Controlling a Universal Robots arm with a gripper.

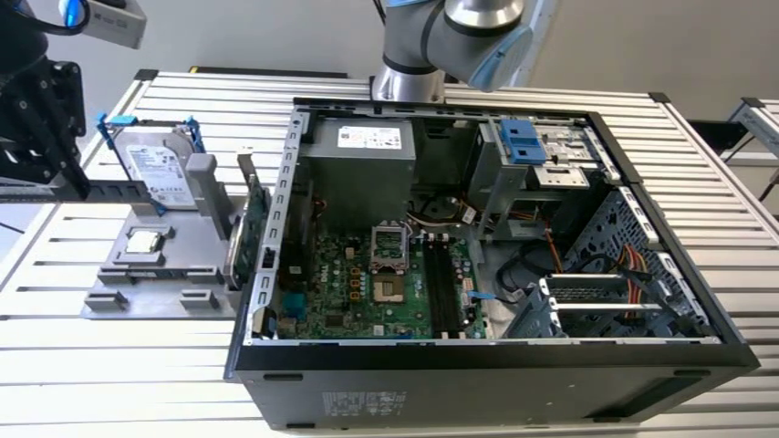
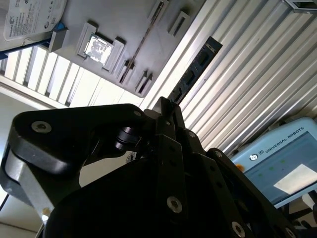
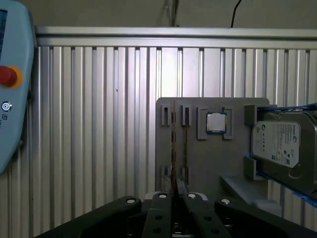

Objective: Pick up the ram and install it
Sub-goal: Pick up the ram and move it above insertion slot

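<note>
The ram (image 2: pixel 192 73) is a slim dark stick that juts out from my gripper (image 2: pixel 166 106), which is shut on its near end. In the first wrist view the ram (image 3: pixel 173 148) appears edge-on as a thin line rising from the gripper (image 3: pixel 174 192), above the grey fixture (image 3: pixel 198 163). In the exterior view the gripper (image 1: pixel 31 178) hangs at the far left, with the ram (image 1: pixel 98 190) reaching toward the hard drive (image 1: pixel 159 164). The open computer case (image 1: pixel 487 356) lies to the exterior view's right, its motherboard (image 1: pixel 365 283) and memory slots (image 1: pixel 441 283) exposed.
The grey fixture (image 1: pixel 134 292) also carries a processor chip (image 1: pixel 144 242) and an upright green expansion card (image 1: pixel 255 237) beside the case wall. A teach pendant (image 3: pixel 12 84) lies on the slatted aluminium table (image 1: pixel 681 182). The arm's base (image 1: pixel 408 82) stands behind the case.
</note>
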